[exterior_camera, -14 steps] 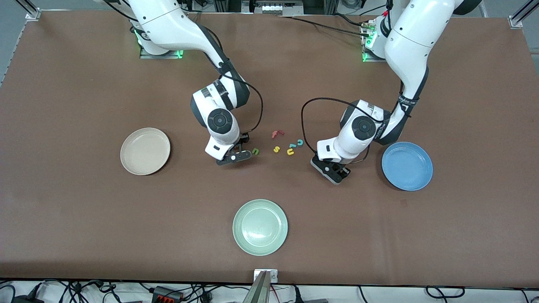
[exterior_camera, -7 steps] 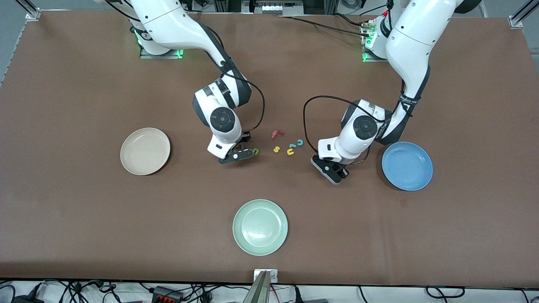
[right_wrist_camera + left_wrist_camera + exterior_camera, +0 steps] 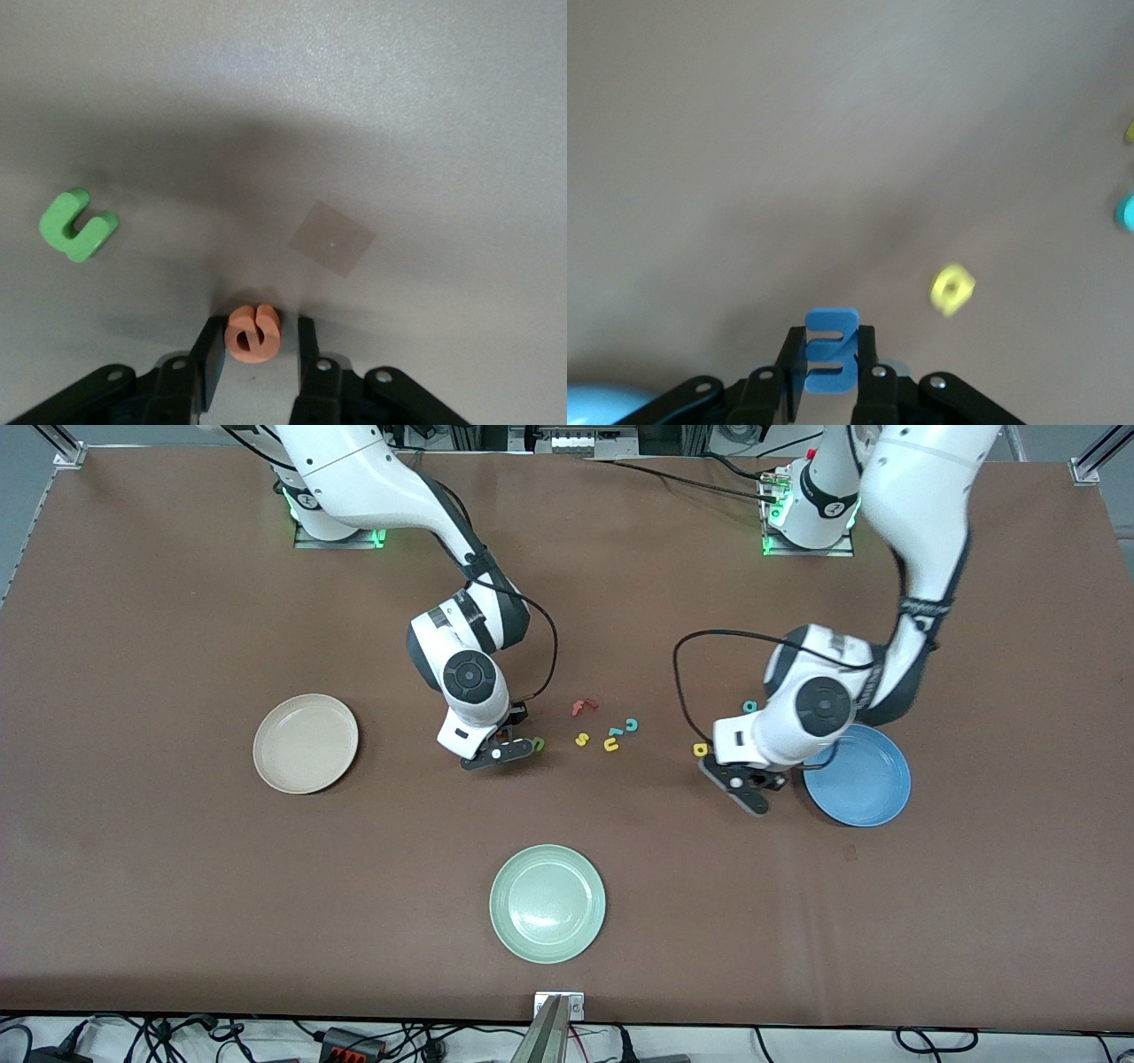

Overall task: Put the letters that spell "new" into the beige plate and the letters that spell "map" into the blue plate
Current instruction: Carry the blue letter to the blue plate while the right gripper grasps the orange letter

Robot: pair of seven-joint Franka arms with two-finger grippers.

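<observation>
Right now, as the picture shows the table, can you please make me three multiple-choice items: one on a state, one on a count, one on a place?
1. What is the left tool doing?
A. It is shut on the blue m
B. It stands open and empty
C. It is shut on a yellow letter

2. How many plates are on the table?
A. Two
B. Three
C. Four

3. Where is the green letter?
A. In a plate
B. On the table, beside the right tool
C. In the left tool

Answers:
1. A: the left wrist view shows the blue m pinched between the fingers.
2. B: the beige plate, the pale green plate and the blue plate are all there.
3. B: it lies flat on the brown table, close to the right tool and in no plate.
</observation>
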